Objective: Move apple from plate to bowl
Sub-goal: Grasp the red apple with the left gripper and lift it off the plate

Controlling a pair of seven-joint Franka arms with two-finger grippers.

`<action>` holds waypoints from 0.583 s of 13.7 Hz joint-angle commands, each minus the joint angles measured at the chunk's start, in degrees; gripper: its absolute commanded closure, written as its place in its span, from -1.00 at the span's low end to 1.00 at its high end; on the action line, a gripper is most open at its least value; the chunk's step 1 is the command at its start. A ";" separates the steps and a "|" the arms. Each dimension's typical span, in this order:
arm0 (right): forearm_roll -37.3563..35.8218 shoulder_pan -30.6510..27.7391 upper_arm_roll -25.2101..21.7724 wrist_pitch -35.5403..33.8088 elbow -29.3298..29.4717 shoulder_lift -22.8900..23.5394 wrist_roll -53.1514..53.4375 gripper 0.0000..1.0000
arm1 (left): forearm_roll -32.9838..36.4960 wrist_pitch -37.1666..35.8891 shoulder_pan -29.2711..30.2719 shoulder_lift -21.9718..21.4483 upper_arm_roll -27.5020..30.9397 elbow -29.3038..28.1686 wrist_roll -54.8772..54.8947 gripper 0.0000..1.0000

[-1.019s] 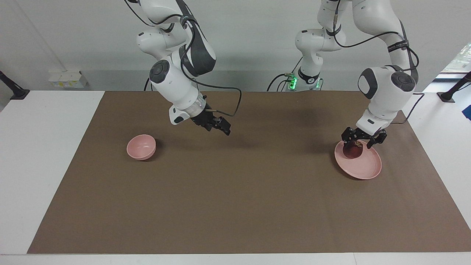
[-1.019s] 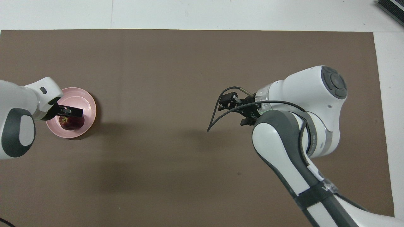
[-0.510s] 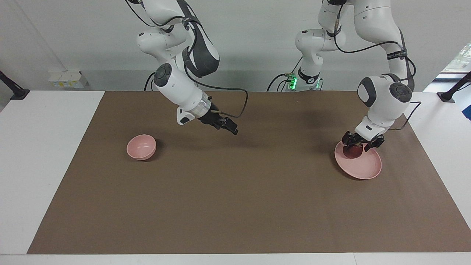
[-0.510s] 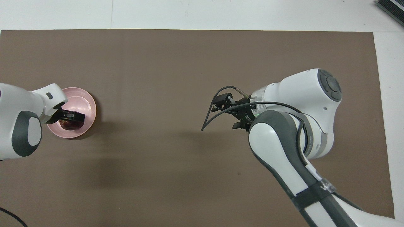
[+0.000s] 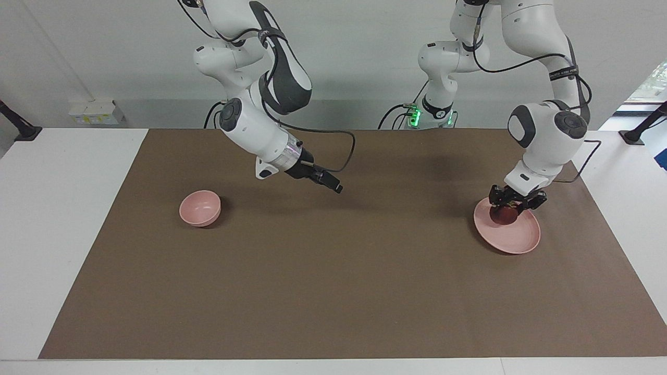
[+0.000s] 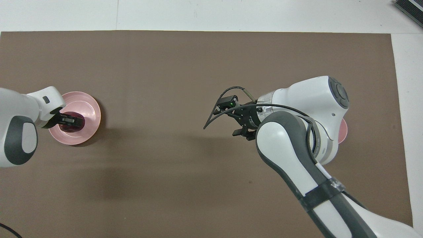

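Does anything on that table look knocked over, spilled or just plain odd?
Nothing stands out. The apple sits on the pink plate with the left gripper shut on it. The pink bowl stands upright. The right gripper hangs open over bare mat.

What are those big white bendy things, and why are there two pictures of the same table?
They are two robot arms, each ending in a small black gripper that pinches like two fingers. One picture is taken from across the table, facing the robots. The other is taken from high above, looking down the robots' own way, so everything appears turned around.

A brown mat covers the table. On it sit a wide pink plate at the left arm's end and a small pink bowl at the right arm's end.

The left gripper is down at the plate, shut on a dark red apple, which is on the plate. The right gripper hangs open over bare mat, holding nothing. The job is to put the apple in the bowl.
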 commanded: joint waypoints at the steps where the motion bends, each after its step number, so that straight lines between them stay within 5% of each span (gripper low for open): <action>1: 2.90 0.09 0.19 1.38 0.54 0.19 1.35 -1.00 | -0.15 -3.58 0.90 -2.25 -0.62 1.68 1.33 1.00; 5: 18.51 -0.97 0.01 1.99 2.30 0.19 5.20 -1.00 | -15.41 -5.60 -1.90 -3.57 -1.59 2.21 0.90 1.00; 8: 23.29 -0.88 0.18 4.62 1.69 -0.16 21.77 -1.00 | -28.41 -5.51 -4.72 -3.66 -2.11 2.83 0.81 1.00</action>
